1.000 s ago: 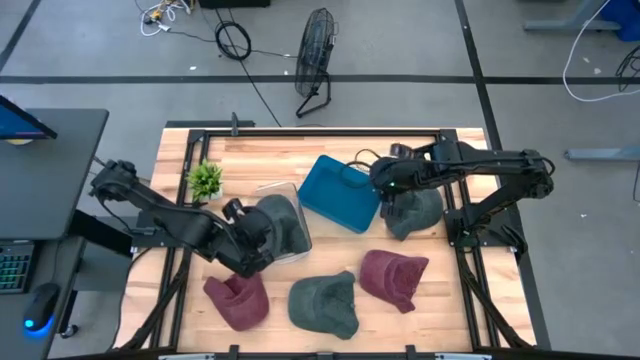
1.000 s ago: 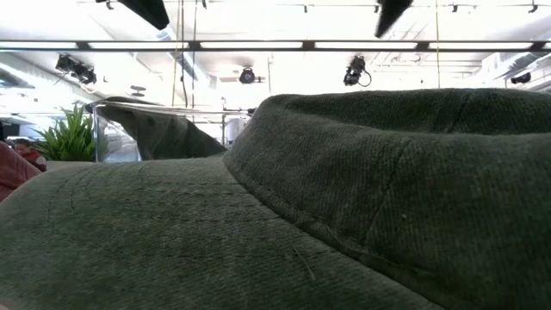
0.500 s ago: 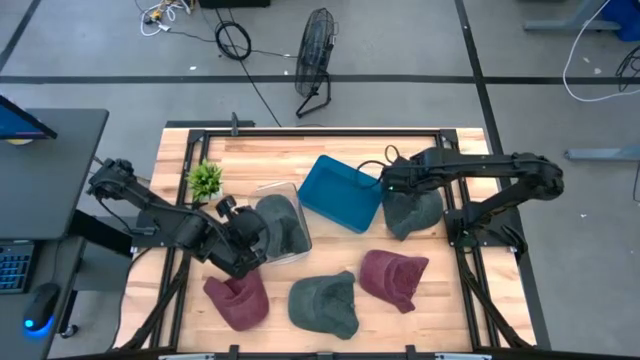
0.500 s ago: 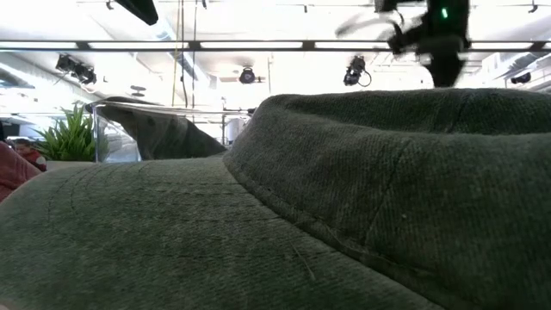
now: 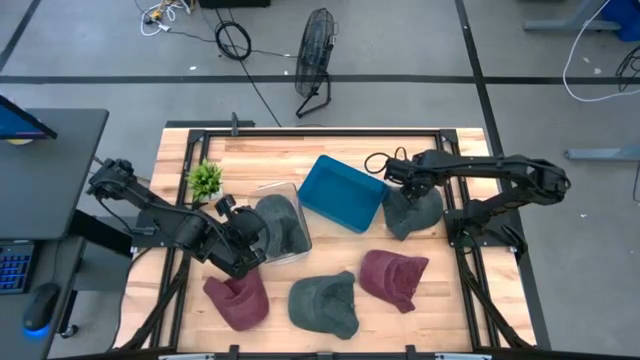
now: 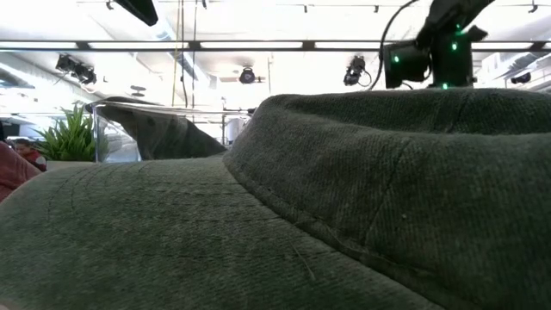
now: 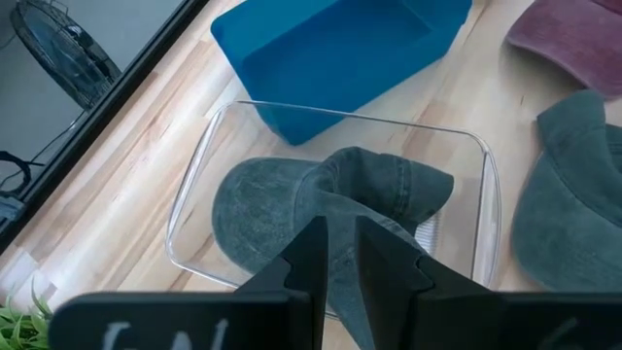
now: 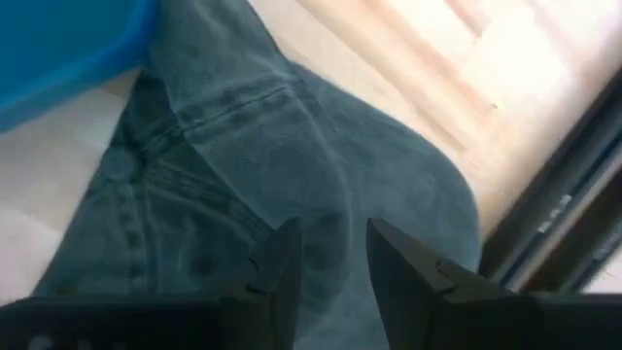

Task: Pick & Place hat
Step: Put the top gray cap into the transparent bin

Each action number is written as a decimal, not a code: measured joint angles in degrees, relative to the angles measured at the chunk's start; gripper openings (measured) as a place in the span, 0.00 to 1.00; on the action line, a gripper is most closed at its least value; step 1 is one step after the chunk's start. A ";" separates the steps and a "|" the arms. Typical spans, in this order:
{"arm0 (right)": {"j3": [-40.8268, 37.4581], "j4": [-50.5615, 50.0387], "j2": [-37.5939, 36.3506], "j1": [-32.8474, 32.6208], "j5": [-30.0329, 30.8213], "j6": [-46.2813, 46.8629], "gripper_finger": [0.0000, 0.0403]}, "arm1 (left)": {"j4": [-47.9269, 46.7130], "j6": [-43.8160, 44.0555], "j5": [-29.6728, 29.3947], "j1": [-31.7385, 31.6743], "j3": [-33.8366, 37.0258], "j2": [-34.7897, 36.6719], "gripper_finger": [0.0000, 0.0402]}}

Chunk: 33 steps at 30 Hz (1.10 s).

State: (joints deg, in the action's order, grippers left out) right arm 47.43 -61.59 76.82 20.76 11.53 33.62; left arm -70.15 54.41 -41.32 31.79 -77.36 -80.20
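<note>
The left gripper (image 7: 335, 255) hangs still and empty above a green hat (image 7: 321, 209) lying in the clear tray (image 7: 194, 190), while the right gripper (image 8: 328, 258) hovers part-open and empty over another green hat (image 5: 412, 212) beside the blue bin (image 5: 340, 192), likely needing to descend and close.

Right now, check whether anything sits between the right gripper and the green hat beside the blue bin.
Nothing visible does. The right gripper hangs directly over the green hat, its fingers apart. The blue bin lies just beside, off the path.
</note>
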 joint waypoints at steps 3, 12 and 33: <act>-2.57 2.37 0.00 1.33 1.10 -0.16 0.30 | 0.04 0.02 0.00 0.00 0.00 0.00 0.14; -6.90 7.88 0.00 2.55 1.46 -3.84 0.23 | 0.08 0.04 0.00 -0.04 0.00 0.00 0.14; 18.39 -26.76 -5.42 -7.75 19.05 -16.86 0.00 | 0.78 0.44 0.02 -0.11 0.00 0.00 0.14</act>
State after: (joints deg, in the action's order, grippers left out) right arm 65.82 -88.36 71.40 13.02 30.59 16.75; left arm -69.37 54.85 -41.30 31.68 -77.36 -80.20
